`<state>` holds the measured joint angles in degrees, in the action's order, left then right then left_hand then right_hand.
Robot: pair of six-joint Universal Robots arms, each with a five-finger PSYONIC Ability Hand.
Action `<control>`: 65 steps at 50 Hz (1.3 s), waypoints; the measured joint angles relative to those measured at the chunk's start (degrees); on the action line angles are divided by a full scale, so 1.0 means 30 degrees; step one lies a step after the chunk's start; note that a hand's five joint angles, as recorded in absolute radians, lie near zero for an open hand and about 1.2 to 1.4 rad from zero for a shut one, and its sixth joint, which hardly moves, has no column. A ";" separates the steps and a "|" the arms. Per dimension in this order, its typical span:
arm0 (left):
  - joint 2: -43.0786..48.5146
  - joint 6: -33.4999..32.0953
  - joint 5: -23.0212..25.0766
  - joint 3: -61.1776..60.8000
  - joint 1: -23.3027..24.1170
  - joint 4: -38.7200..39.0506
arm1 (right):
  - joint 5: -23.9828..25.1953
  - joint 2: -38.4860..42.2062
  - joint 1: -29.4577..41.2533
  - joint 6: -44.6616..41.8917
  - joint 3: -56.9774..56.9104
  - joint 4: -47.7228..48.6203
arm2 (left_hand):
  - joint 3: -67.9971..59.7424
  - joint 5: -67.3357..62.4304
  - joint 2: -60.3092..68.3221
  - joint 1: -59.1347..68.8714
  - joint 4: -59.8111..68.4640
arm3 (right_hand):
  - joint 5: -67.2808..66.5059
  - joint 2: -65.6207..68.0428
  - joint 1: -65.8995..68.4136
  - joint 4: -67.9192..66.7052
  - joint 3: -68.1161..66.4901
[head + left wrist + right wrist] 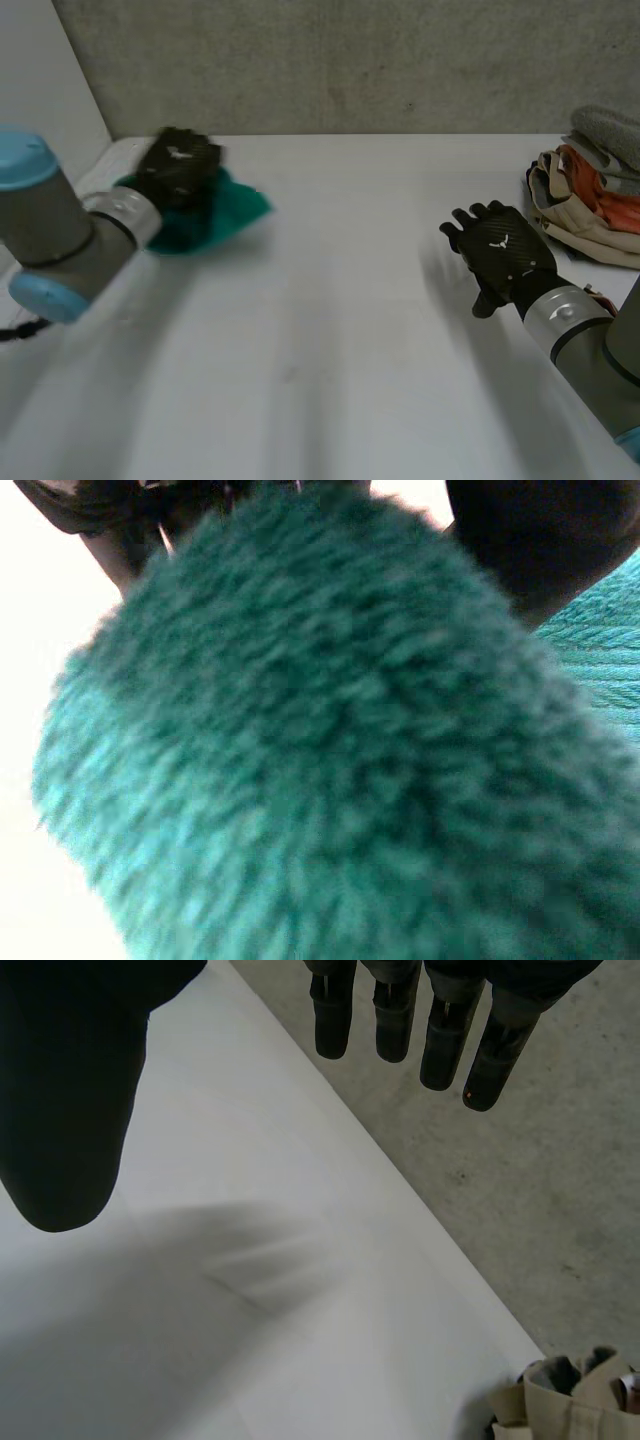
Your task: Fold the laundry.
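A fuzzy teal cloth [228,208] lies bunched at the far left of the white table [330,330]. My left hand [178,165] sits on top of it with its fingers curled into the fabric. In the left wrist view the teal cloth [330,760] is pressed up against the palm, with the thumb [540,540] wrapped round one side. My right hand [500,255] hovers over the right part of the table, away from the cloth. Its fingers [400,1020] are straight and spread, the thumb [70,1090] stands apart, and it holds nothing.
A pile of beige, orange and grey laundry [592,195] sits at the table's far right edge, just beyond my right hand; a corner of that pile [560,1400] appears past the fingertips. A grey wall runs behind the table's back edge.
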<state>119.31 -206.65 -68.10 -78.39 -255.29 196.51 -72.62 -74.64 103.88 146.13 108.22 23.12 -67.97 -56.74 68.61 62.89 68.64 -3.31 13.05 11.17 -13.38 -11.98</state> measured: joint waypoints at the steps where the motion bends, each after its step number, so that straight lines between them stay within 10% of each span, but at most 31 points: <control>1: -0.0494 0.0237 0.0317 -0.0588 0.0438 0.0002 | -0.0052 -0.0003 -0.0006 0.0016 -0.0009 0.0001 | -0.0003 0.0000 0.0003 0.0000 0.0002 | 0.0000 0.0000 0.0000 0.0000 0.0000; 10: -0.3601 0.1267 0.4941 -0.5789 0.3970 0.0115 | -0.0647 -0.0001 0.0042 0.0110 -0.0261 -0.0024 | 0.9917 0.9757 -1.0201 -1.0337 -1.0219 | -0.0003 0.0000 0.0000 0.0000 0.0002; 12: -0.3621 0.1251 0.4862 -0.5763 0.4008 0.0076 | -0.0683 0.0002 0.0061 0.0117 -0.0347 -0.0037 | 1.8017 1.7852 -1.8278 -1.6720 -1.8349 | 0.0000 0.0000 0.0000 0.0000 0.0002; 36: -0.4146 0.1327 -0.7100 -0.6494 0.1879 -0.2637 | 0.1214 0.0619 0.1917 0.4250 -0.4441 -0.8478 | 1.8218 1.7965 -1.8502 -1.6720 -1.8567 | -0.0002 0.0000 0.0000 0.0000 0.0002; 58: -0.0284 0.1336 -0.7388 -0.3915 0.1265 -0.2453 | -0.0698 0.6283 0.5332 0.4317 -0.6997 -0.5421 | 1.8218 1.7968 -1.8502 -1.6720 -1.8569 | -0.0815 0.0836 0.0713 -0.0700 -0.1080; 65: -0.2545 0.1773 -0.7506 -0.5147 0.1696 -0.2686 | -0.1732 0.6533 0.6093 0.4286 -0.7794 -0.3282 | 1.7672 1.7190 -1.7864 -1.5871 -1.7872 | -1.7205 1.7719 1.4788 -1.7507 -1.7986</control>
<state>111.68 -201.34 -90.62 -93.83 -250.20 188.46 -77.82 -55.04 122.16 158.99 84.84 13.27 -14.95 -5.17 15.02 15.28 15.03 -54.92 66.20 55.53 -65.90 -65.94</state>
